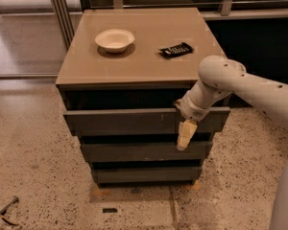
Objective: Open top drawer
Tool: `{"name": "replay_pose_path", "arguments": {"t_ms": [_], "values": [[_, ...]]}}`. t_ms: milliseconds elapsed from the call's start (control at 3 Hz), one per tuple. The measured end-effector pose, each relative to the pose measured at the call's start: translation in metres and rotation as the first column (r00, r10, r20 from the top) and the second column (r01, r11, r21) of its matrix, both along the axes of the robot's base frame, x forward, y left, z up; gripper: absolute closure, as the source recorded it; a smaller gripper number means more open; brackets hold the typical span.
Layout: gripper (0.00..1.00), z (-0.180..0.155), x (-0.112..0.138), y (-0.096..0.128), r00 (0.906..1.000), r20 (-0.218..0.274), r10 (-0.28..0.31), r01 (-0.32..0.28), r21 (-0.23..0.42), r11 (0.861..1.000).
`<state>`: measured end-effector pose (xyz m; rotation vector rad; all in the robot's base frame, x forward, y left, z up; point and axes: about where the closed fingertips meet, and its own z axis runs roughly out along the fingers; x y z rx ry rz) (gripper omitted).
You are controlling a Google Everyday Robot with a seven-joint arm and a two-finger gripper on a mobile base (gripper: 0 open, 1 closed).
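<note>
Here, in the camera view, the gripper [186, 134] hangs against the right part of the top drawer [125, 121], the uppermost front of the cabinet [144, 68], directly under its top. Whether the claw is clamped on the panel or merely rests against it cannot be told. The drawer stands slightly proud of the two fronts below, with a dark gap above it. It looks like a stiff, smooth, handle-less panel, so the face offers no purchase. Its upper edge, reached through that gap, seems the place to hook and pull. A white bowl [114, 39] sits on the cabinet's top.
</note>
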<state>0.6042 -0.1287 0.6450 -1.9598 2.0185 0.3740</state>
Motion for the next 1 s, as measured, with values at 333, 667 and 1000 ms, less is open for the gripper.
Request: {"name": "replay_pose_path", "arguments": {"t_ms": [333, 667, 1000], "values": [[0.0, 0.014, -0.022, 0.0, 0.9994, -0.033, 0.01, -0.01, 0.003, 1.0], [0.0, 0.027, -0.048, 0.001, 0.9979, -0.063, 0.016, -0.016, 0.01, 1.0], [0.0, 0.029, -0.079, 0.0, 0.9911, -0.133, 0.015, -0.012, 0.025, 1.0]]}}
